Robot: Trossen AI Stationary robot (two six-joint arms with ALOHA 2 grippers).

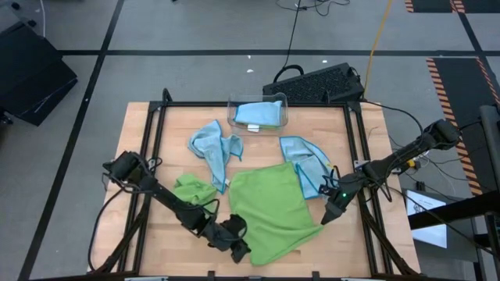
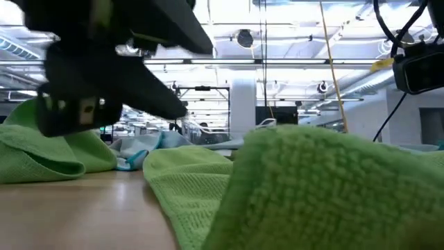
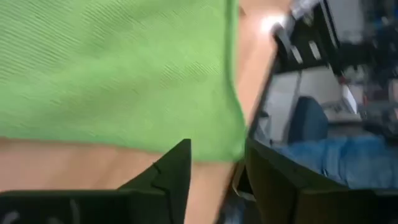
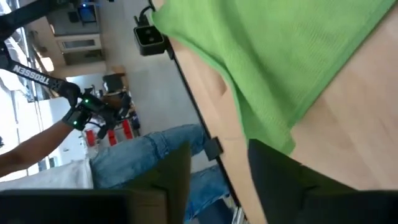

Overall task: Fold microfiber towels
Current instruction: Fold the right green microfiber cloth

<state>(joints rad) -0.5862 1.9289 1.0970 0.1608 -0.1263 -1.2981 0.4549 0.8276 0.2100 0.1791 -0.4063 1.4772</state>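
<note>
Lime green towel [image 1: 266,211] spread flat; left gripper [image 1: 237,248] and right gripper [image 1: 329,215] released at near corners. Regrasp corners squarely, fold evenly.

lime green towels [image 1: 269,207], light blue towels [image 1: 215,148], black claws [image 1: 238,248]

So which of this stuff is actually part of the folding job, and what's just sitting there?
Job:
- spread green towel
- crumpled green towel
- blue towel, centre
- blue towel, right
- blue towel in the bin
- left gripper, open
- right gripper, open

Lying about:
- clear bin
- black speckled object
</note>
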